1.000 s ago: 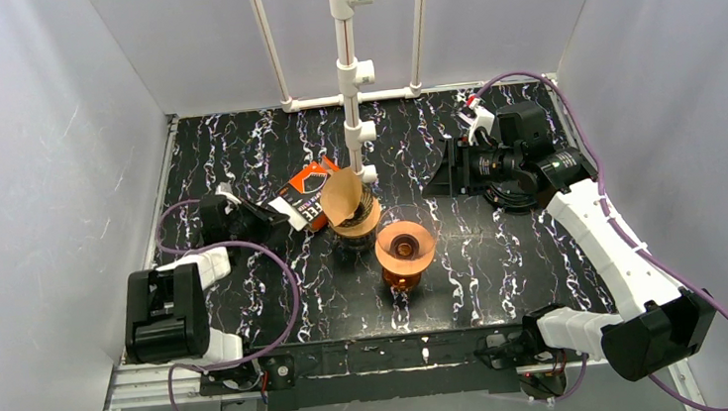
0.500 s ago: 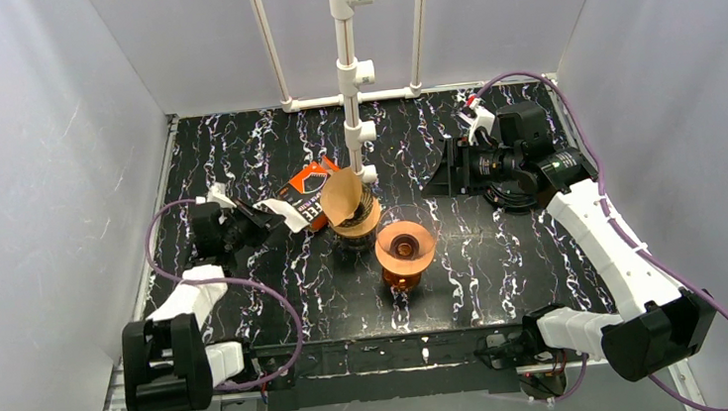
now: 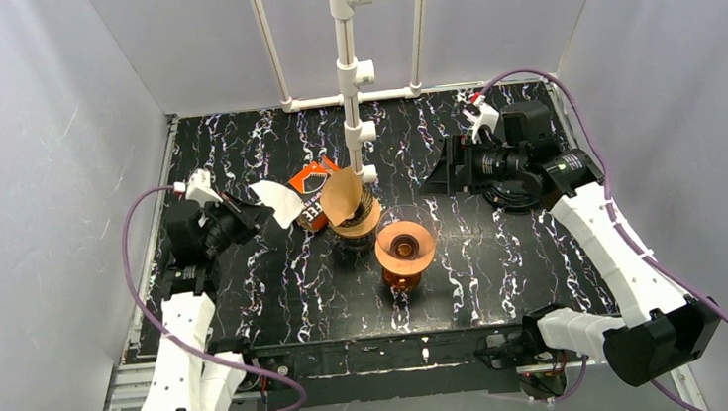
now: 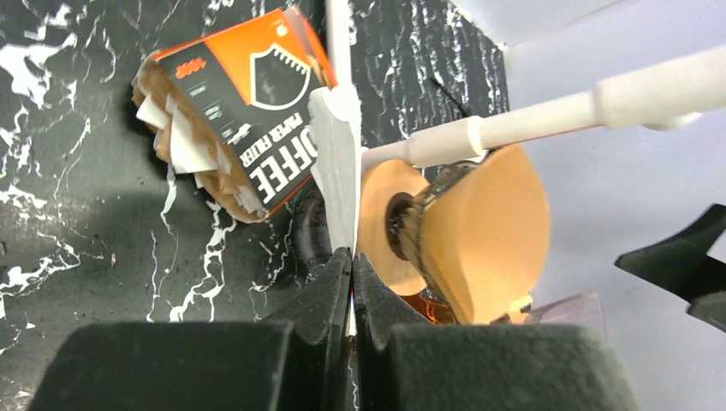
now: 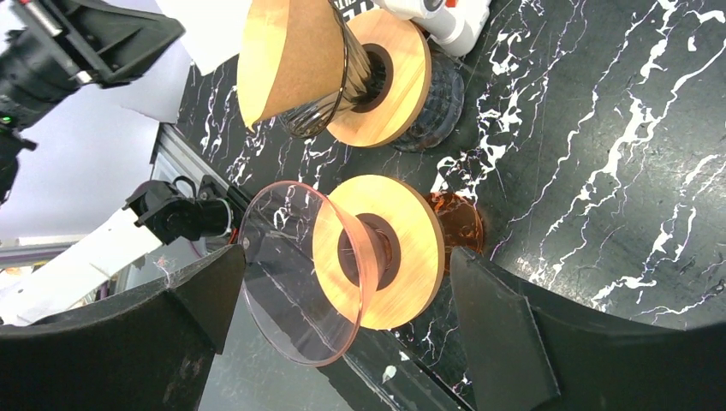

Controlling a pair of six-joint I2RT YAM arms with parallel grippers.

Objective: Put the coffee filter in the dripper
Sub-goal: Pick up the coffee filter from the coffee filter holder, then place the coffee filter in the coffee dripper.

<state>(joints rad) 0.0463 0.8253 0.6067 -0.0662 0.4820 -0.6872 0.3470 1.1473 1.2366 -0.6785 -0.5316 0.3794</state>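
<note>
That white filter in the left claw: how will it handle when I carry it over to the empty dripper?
Probably floppy: the white filter is thin paper, pinched at one edge by the left claw. Likely very light, so quick moves may flutter it. It looks folded flat, so it may not open itself in the empty dripper.

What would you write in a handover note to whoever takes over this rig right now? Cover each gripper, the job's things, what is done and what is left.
Left gripper: shut on a white paper filter, held just left of the filter box.
Right gripper: open, holding nothing, at the back right, facing the drippers.
Front dripper: amber, stands empty. Rear dripper: already holds a brown filter.
Done: one white filter is in the grip.
Left: carry it over the front dripper, seat it in the cone, let go.
</note>
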